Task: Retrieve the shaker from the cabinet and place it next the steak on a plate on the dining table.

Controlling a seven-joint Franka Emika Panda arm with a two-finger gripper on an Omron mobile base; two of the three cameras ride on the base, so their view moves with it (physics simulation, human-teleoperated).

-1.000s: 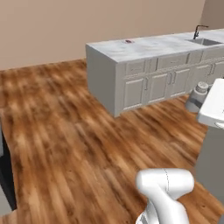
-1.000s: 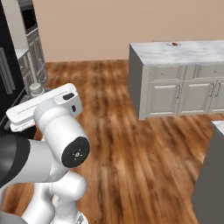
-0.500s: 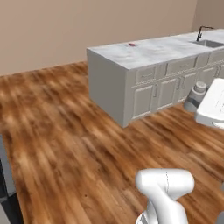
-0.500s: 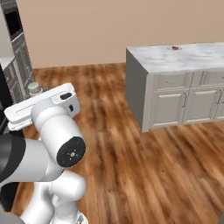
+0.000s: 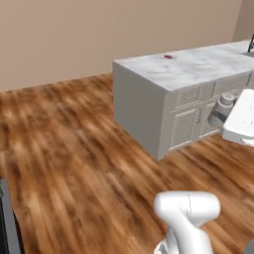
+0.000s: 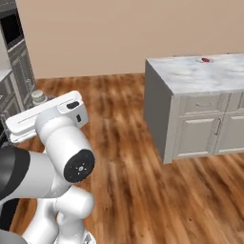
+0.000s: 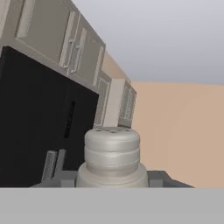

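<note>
Grey shaker (image 7: pixel 112 156), clamped between fingers (image 7: pixel 52 164)

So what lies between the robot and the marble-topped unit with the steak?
Bare wood floor, seen in the right base view, up to the unit.

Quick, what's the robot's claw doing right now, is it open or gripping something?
Gripper: shut on the shaker, whose grey cylinder stands between the two dark finger tips in the hand view.

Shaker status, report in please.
Gripper shut on shaker. Steak on marble counter ahead. Bare wood floor between.
</note>
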